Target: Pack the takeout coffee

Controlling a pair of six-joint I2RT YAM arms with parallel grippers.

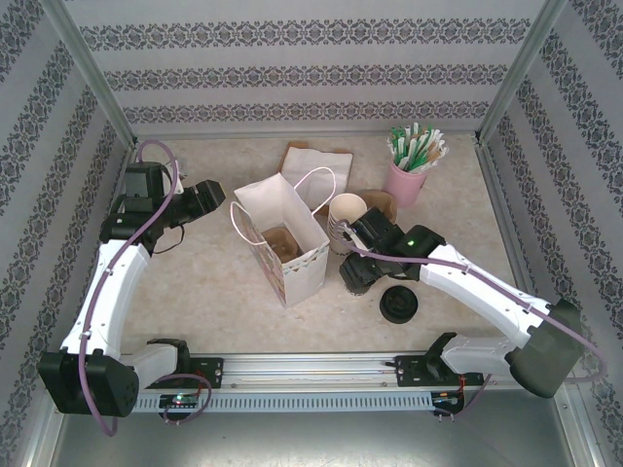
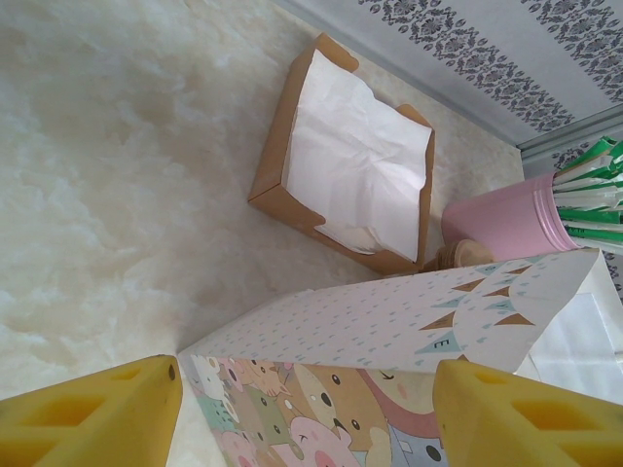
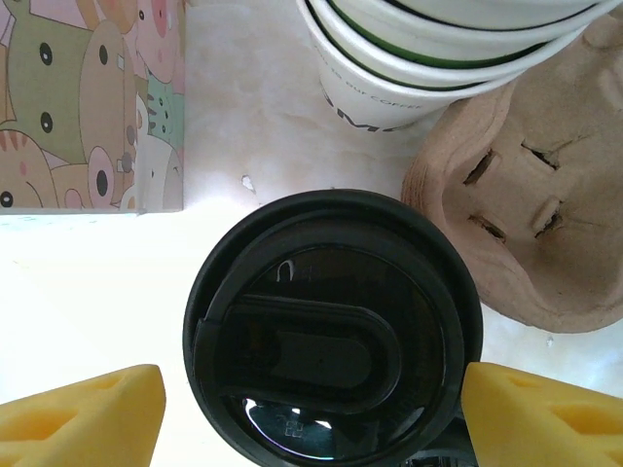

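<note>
Right gripper (image 3: pixel 313 389): we see its yellow pads (image 3: pixel 88 413) spread wide either side of the black lid, with a gap at the left pad; it grips nothing.
Left gripper (image 2: pixel 307 389): we see it open and empty, facing the printed side of the paper bag (image 1: pixel 282 238).
Takeout coffee (image 3: pixel 331 292): we find it upright on the table (image 1: pixel 214 282), right of the bag, between the right gripper's fingers.
Cup stack (image 3: pixel 438 58): we see it just beyond the coffee, beside a brown pulp carrier (image 3: pixel 526 214).
Loose lid (image 1: pixel 399 304): we see it near the coffee, towards the arms.
Far side: we note a napkin box (image 2: pixel 346 161) and a pink holder (image 1: pixel 407 180).
</note>
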